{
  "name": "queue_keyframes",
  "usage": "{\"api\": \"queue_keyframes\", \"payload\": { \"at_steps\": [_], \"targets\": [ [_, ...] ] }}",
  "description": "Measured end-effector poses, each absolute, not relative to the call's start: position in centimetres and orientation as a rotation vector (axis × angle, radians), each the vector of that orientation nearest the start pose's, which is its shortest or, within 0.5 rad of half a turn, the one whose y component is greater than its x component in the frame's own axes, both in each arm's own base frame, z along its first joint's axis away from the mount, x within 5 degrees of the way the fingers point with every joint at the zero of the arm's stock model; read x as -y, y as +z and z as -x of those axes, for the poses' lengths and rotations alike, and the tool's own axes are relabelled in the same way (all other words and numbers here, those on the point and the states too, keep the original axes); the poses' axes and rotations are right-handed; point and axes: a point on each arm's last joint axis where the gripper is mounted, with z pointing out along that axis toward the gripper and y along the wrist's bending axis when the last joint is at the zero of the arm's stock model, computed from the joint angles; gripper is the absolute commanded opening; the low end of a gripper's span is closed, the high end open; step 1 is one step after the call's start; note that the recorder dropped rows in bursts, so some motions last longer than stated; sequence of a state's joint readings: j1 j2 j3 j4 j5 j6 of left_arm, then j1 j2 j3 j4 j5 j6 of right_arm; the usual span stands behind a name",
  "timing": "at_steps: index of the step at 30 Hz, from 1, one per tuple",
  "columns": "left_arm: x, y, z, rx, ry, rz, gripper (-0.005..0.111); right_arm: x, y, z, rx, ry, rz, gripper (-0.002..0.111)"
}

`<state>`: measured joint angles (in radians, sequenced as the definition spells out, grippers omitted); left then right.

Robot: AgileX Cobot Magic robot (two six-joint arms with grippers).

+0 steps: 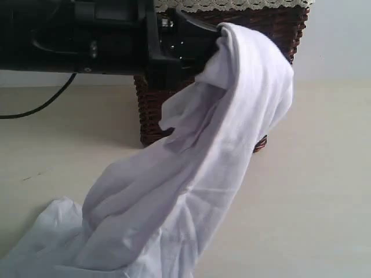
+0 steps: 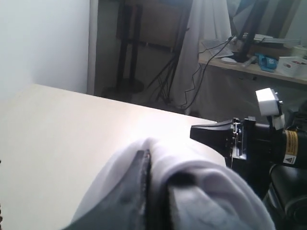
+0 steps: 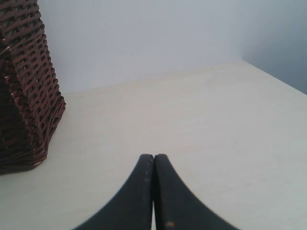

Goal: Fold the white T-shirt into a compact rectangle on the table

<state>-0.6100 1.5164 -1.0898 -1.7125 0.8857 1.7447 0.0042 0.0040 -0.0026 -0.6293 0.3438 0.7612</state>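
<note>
Holding the white T-shirt [image 1: 232, 133] aloft at upper centre, the left gripper [image 1: 215, 36] pinches fabric, while the hem pools lower left on the table [image 1: 324, 191]. Still pre-fold: the right gripper [image 3: 153, 167], pressed together and empty, probably must help spread it.

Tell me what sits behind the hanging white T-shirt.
A dark wicker basket stands on the table behind the white T-shirt, lace-trimmed liner at its rim. The cloth covers much of the basket's front, and its inside is out of view.
</note>
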Motion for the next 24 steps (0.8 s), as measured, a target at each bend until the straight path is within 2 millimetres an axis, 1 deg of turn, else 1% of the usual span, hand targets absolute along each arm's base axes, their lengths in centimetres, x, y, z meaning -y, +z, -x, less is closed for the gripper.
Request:
{"api": "queue_keyframes", "payload": {
  "at_steps": [2,4,5,8,9,10,12,21,22,24],
  "targets": [
    [24.7,33.9,-22.7,-1.440,-1.225,-1.130,0.003,1.8,18.9,-5.3,-1.741,-0.057,-0.281,0.000],
    [25.0,34.2,-22.8,-1.427,-1.223,-1.133,0.011,1.8,18.9,-5.3,-1.741,-0.057,-0.281,0.000],
    [25.1,34.3,-22.8,-1.424,-1.223,-1.131,0.016,1.8,18.9,-5.3,-1.741,-0.057,-0.281,0.000],
    [25.1,34.2,-23.0,-1.430,-1.218,-1.125,0.026,1.8,18.9,-5.3,-1.741,-0.057,-0.281,0.000],
    [25.1,34.2,-23.0,-1.434,-1.216,-1.122,0.025,1.8,18.9,-5.3,-1.741,-0.057,-0.281,0.000],
    [25.1,34.2,-23.0,-1.436,-1.214,-1.121,0.015,1.8,18.9,-5.3,-1.741,-0.057,-0.281,0.000],
    [25.1,34.3,-23.1,-1.436,-1.207,-1.115,0.000,1.8,18.9,-5.3,-1.741,-0.057,-0.281,0.000],
    [25.0,34.1,-23.7,-1.482,-1.161,-1.071,0.000,1.8,18.9,-5.3,-1.741,-0.057,-0.281,0.000],
    [24.8,34.1,-24.0,-1.493,-1.142,-1.054,0.000,1.8,18.9,-5.3,-1.741,-0.057,-0.281,0.000],
    [23.7,34.5,-24.9,-1.516,-1.069,-0.999,0.000,1.8,18.9,-5.3,-1.741,-0.057,-0.281,0.000]
  ]
}}
